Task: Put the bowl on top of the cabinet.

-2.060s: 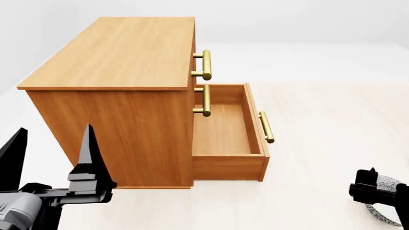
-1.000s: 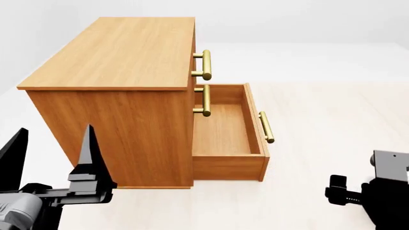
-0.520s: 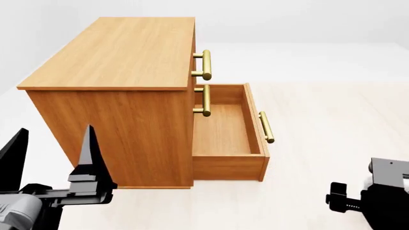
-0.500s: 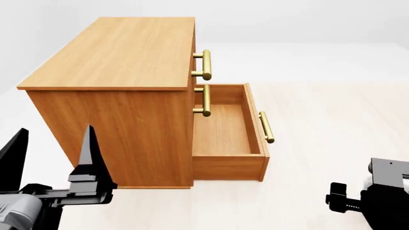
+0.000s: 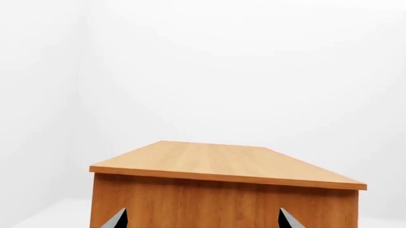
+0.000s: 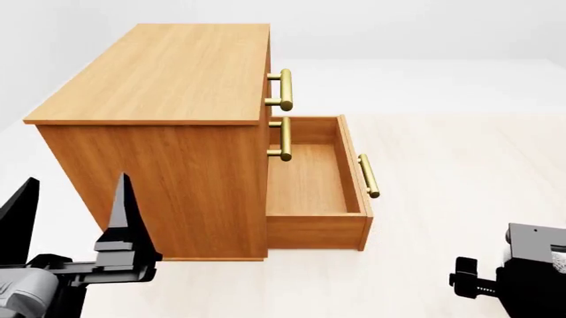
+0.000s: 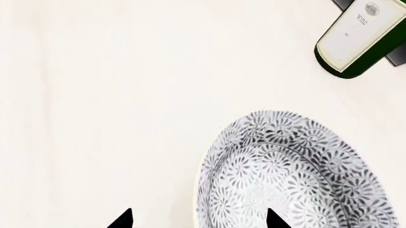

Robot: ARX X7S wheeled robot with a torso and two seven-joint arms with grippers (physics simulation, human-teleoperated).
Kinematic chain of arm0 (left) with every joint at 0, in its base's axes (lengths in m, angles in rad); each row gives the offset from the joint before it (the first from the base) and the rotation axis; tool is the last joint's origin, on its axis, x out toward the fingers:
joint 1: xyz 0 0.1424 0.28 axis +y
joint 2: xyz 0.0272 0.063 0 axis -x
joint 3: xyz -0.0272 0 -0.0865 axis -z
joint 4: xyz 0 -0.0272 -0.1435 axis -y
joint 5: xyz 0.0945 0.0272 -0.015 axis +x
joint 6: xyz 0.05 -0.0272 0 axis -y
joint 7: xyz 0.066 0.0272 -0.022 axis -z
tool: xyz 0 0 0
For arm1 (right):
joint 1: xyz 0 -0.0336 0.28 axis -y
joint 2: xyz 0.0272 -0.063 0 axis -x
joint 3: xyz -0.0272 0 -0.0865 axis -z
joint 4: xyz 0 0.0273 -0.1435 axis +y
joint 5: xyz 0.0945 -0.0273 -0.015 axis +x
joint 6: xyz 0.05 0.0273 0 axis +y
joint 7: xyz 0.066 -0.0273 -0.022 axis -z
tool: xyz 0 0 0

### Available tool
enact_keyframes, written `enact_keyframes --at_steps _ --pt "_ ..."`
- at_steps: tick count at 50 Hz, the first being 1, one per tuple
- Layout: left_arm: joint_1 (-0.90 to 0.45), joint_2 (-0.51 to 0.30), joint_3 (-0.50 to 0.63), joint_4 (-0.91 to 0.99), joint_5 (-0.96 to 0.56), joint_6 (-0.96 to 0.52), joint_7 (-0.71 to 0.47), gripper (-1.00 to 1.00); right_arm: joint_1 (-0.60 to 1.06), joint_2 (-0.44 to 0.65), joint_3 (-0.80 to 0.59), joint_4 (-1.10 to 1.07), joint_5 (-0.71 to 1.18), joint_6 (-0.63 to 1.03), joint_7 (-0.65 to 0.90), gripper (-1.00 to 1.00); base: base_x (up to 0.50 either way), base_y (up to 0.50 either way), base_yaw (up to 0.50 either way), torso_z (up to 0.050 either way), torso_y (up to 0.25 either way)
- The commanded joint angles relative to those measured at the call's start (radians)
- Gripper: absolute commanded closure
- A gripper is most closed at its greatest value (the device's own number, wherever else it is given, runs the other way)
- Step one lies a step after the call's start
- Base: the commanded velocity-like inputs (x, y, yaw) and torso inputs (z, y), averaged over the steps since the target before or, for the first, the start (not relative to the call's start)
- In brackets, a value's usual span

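The flat top of the cabinet (image 6: 164, 69) lies bare, with open air above it, so a claw could come down there unhindered. Its bottom drawer (image 6: 314, 182) juts out to my right side, and the brass handles (image 6: 285, 89) stick out above it. My left gripper (image 6: 75, 212) hangs well back from the cabinet's near wall, fingers spread. On the pale floor by my right gripper (image 7: 197, 219), the bowl (image 7: 295, 175) has bare floor around it; a green bottle (image 7: 358, 40) lies beyond, well apart.

pale floor (image 6: 460, 165) with cabinet (image 6: 168, 99), bowl (image 7: 292, 175) and dark green bottle (image 7: 358, 35)
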Motion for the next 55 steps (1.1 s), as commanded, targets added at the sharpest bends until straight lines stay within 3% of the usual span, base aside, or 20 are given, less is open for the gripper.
enact_keyframes --at_steps 1,10,11,34,46,55 --pt "0.003 -0.005 0.005 -0.004 0.002 0.008 -0.005 -1.0 -0.005 -0.001 -0.007 0.012 -0.003 -0.011 0.0 -1.0 0.0 0.0 0.0 0.0 0.0" --pt "-0.002 -0.012 0.007 -0.002 -0.003 0.007 -0.012 -1.0 -0.004 -0.002 0.0 0.008 0.001 -0.009 0.004 -1.0 0.0 0.0 0.0 0.0 0.0" --pt "0.0 -0.011 0.009 -0.004 0.0 0.009 -0.011 -1.0 -0.004 -0.002 -0.001 0.011 0.0 -0.011 0.003 1.0 0.0 0.0 0.0 0.0 0.0" --pt "0.003 -0.024 0.013 -0.003 -0.01 0.018 -0.024 -1.0 0.049 0.015 0.029 -0.145 0.041 0.104 0.065 1.0 0.0 0.0 0.0 0.0 0.0" --pt "-0.003 -0.032 0.016 -0.003 -0.017 0.015 -0.036 -1.0 0.21 0.043 0.015 -0.253 0.097 0.273 0.109 1.0 0.0 0.0 0.0 0.0 0.0" --pt "-0.012 -0.039 0.018 -0.006 -0.023 0.012 -0.042 -1.0 0.422 0.041 -0.103 -0.208 0.121 0.339 0.137 1.0 0.0 0.0 0.0 0.0 0.0"
